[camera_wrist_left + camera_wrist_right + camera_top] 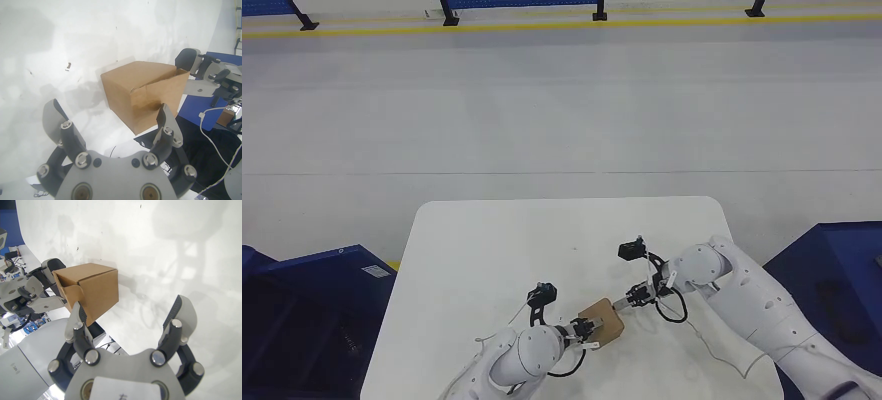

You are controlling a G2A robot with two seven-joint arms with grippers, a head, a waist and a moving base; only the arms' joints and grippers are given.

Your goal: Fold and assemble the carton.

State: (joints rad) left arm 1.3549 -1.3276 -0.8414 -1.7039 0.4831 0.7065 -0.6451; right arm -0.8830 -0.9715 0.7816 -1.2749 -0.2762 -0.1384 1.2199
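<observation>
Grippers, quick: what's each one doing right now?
Left gripper: open, one finger against the carton, not gripping it.
Right gripper: open, one finger at the carton's flap end, not gripping.

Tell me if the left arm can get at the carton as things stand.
Probably yes. The left tool stands open right at the carton, one finger at its near face with nothing between. The right tool sits at the opposite end, leaving this side free.
</observation>
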